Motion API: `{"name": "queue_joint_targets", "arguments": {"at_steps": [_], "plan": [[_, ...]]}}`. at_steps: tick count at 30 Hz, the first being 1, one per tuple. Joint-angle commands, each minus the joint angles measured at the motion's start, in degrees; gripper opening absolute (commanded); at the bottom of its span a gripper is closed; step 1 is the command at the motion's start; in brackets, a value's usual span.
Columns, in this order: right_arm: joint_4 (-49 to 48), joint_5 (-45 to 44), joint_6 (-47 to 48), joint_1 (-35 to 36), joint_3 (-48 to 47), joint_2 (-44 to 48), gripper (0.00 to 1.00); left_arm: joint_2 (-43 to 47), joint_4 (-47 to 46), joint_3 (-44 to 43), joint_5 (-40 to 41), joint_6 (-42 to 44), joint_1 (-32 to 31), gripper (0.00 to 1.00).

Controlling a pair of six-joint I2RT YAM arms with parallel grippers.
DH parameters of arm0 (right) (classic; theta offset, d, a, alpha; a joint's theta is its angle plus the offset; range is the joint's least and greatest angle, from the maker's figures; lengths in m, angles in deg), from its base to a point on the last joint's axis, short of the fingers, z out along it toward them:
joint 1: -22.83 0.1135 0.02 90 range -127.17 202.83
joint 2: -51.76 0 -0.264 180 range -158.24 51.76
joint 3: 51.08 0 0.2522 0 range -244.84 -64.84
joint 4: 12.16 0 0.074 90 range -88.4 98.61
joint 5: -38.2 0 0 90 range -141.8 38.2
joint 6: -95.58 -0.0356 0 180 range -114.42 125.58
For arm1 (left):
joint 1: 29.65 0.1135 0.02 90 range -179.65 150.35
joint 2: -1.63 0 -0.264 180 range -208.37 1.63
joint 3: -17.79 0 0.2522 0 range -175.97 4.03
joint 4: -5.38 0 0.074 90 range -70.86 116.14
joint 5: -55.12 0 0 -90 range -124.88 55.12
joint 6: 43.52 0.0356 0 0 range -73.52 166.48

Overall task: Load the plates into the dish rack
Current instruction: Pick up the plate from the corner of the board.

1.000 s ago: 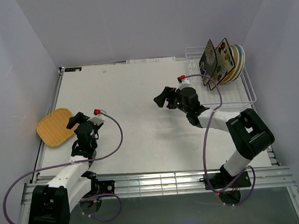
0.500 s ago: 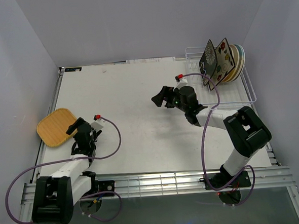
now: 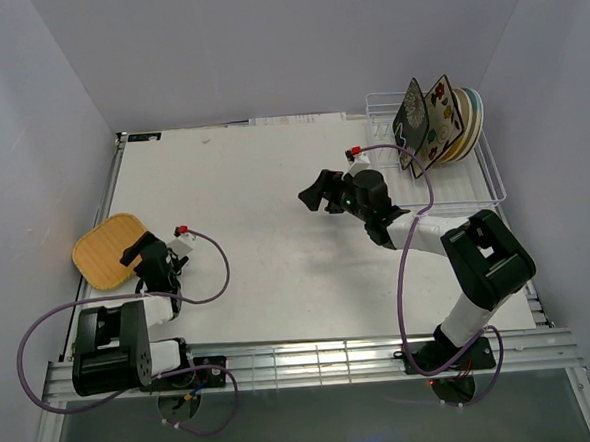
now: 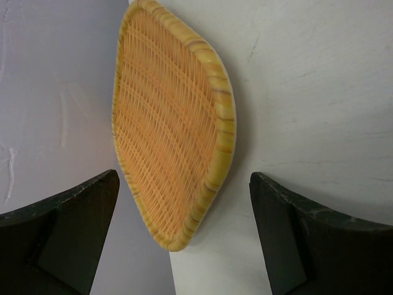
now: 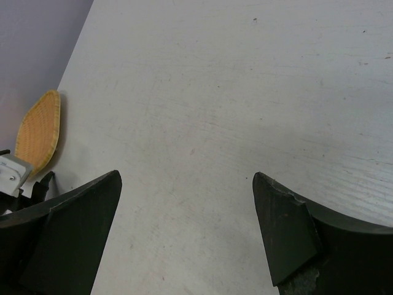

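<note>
Since a second ago the left arm has folded back toward its base, and the left tool [image 3: 137, 253] has swung over to the orange-yellow plate [image 3: 106, 251]. The right tool [image 3: 318, 191] has slid a little to the left over the tabletop [image 3: 272, 172].

The left tool's jaws stand wide with nothing between the pads. In the left wrist view the orange-yellow plate lies straight ahead of it, and the plate's near corner reaches in between the two fingers [image 4: 80, 215] without touching either. The plate is a rounded square with a woven-looking face and a raised rim. It lies flat at the tabletop's left edge, with part of it hanging past that edge.

The right tool is also spread wide and holds nothing. Bare tabletop shows between its fingers [image 5: 73, 221]. The orange-yellow plate is far ahead of it and to its left.

The dish rack [image 3: 493, 184] sits behind the right tool, well apart from it, at the far right corner of the tabletop. The plates in it stand on edge, packed into the end farthest from the tool. The black floral plate [image 3: 409, 122] is nearest the tool, the flowered cream plate [image 3: 441, 117] is just behind it, and the round plates [image 3: 472, 120] come after that. Their rims are too tightly bunched to count. The nearer part of the rack holds no plates.
</note>
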State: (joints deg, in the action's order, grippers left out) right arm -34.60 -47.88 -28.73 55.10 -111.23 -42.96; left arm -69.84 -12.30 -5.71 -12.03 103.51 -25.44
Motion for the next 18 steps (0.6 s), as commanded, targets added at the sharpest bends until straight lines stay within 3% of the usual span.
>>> {"name": "queue_joint_targets", "arguments": {"at_steps": [1,13,17,18], "plan": [[-3.26,0.73,-0.41,0.25,-1.42,0.24,0.93,-3.15,-5.64,0.07,-2.63,2.2,2.03,0.98],[-4.05,1.26,-1.12,0.42,-1.77,-0.47,0.93,-13.35,-17.06,0.59,-5.62,7.03,6.86,0.97],[-4.14,1.18,-1.2,0.6,-1.68,-0.38,0.93,-15.11,-19.53,1.12,-6.5,8.35,7.57,0.88],[-4.22,1.09,-1.2,0.6,-1.6,-0.29,0.93,-15.37,-20.14,1.39,-6.5,8.96,7.57,0.82]]}}
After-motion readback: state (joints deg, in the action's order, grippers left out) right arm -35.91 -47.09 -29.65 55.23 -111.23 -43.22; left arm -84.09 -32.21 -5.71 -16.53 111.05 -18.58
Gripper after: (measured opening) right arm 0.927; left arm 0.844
